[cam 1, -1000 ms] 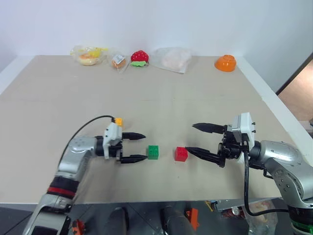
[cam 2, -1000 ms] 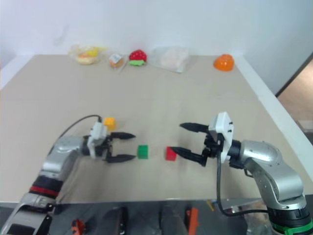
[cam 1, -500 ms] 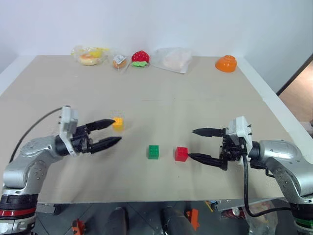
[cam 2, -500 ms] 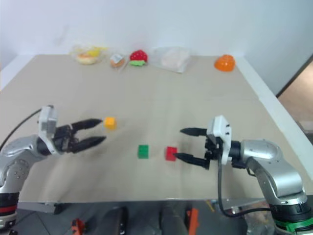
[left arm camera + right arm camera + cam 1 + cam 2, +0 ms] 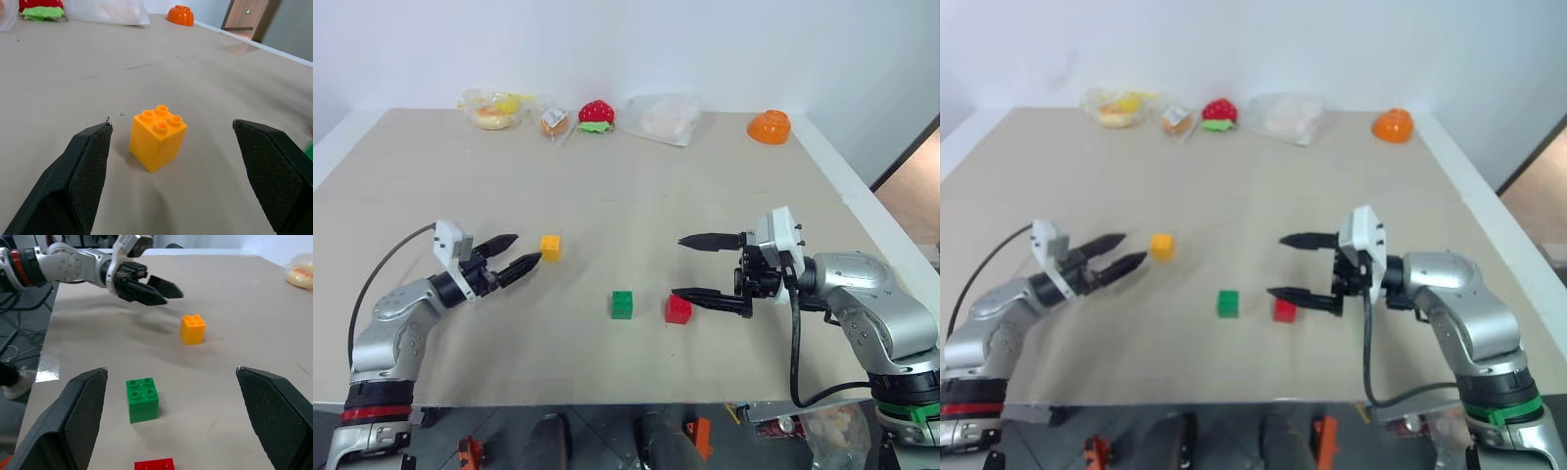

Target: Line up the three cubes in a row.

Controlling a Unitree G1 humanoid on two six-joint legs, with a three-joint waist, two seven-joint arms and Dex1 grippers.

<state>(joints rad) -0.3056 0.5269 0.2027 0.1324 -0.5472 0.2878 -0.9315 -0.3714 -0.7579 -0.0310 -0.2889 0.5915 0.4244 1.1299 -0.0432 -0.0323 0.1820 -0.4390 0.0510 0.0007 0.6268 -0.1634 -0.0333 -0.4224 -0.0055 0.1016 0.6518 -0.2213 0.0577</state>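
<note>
While jaws stand spread, both grippers hold nothing | left gripper faces yellow cube, left of and beyond green cube | right gripper beside red cube, right of green | risk: off-centre closing knocks yellow farther off line

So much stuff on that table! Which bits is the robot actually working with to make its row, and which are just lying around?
Part of the job:
- yellow-orange cube, just ahead of the open left hand
- green cube
- red cube, beside the open right hand

Just lying about, along the far edge:
- strawberry toy
- orange bowl
- clear bags
</note>
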